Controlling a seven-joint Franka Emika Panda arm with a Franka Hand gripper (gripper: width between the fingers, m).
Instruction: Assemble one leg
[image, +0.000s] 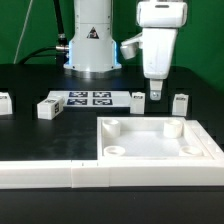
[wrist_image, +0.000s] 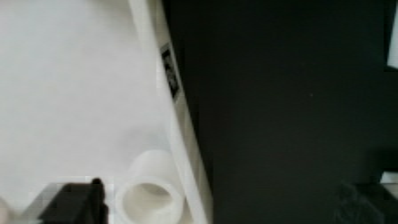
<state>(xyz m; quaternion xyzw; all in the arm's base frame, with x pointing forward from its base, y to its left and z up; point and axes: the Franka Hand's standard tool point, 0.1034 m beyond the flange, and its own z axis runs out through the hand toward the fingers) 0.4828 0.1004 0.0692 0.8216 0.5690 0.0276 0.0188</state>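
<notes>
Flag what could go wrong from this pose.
1. The gripper hangs between one leg and another leg, centred over neither. A straight descent could knock one aside.
2. The wrist view shows the white panel edge and a corner socket close by, so a finger might clip the panel.

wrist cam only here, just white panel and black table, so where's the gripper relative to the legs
Observer: The gripper hangs low between a leg on the exterior view's left and a leg on its right.
Operator: any leg in the panel yet
Observer: No. The panel shows four corner sockets, and none holds a leg.
Operator: more legs around
Observer: Another leg lies beside the marker board, toward the exterior view's left.
</notes>
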